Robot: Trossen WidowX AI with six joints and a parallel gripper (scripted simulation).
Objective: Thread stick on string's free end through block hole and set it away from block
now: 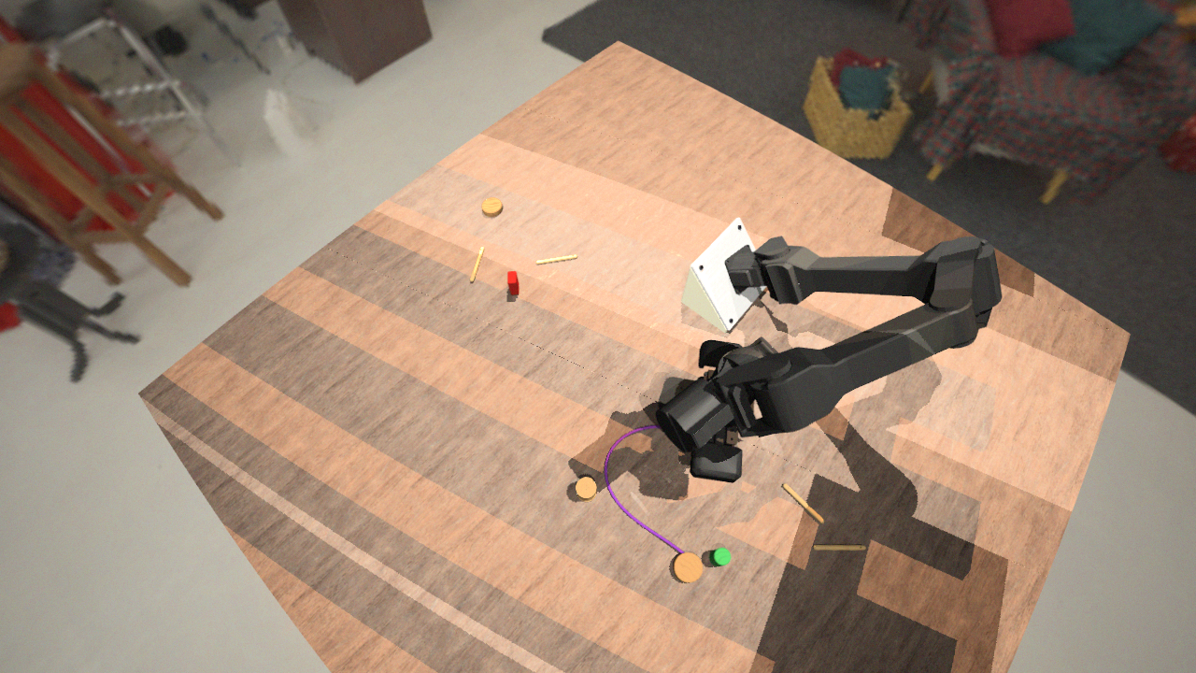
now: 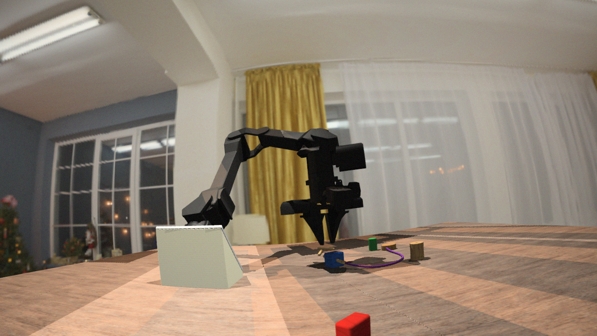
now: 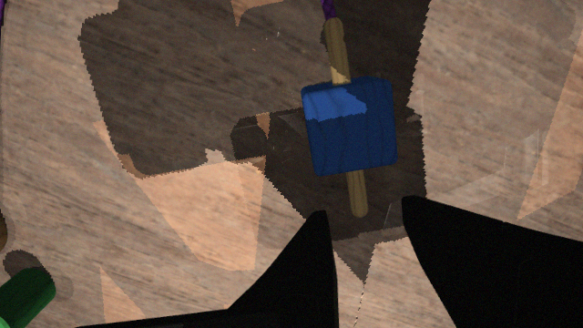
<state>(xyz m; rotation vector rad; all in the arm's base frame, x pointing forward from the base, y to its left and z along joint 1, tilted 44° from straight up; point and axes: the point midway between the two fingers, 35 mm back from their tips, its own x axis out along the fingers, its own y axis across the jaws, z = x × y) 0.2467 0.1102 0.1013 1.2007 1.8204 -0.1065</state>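
The blue block (image 2: 334, 259) (image 3: 351, 132) stands on the table. The stick (image 2: 340, 262) (image 3: 357, 196) passes through its hole: one end sticks out on the side toward my fingers, the other on the string side. The purple string (image 1: 605, 470) (image 2: 375, 266) (image 3: 328, 8) joins that far end and curves to the round wooden button (image 1: 687, 567) (image 2: 388, 246). My gripper (image 2: 327, 242) (image 3: 364, 216) is partly open and empty, pointing down above the table, with the stick's free tip showing between and just ahead of the fingertips in the wrist view. The arm hides the block in the top view.
A green cylinder (image 1: 720, 556) (image 2: 372, 243) (image 3: 27, 292) stands beside the button. A wooden cylinder (image 1: 585, 488) (image 2: 416, 251) stands outside the string's curve. Loose sticks (image 1: 803, 503) (image 1: 839, 547) (image 1: 557, 259), a red block (image 1: 512, 282) (image 2: 353, 324) and a wooden disc (image 1: 491, 207) lie farther off.
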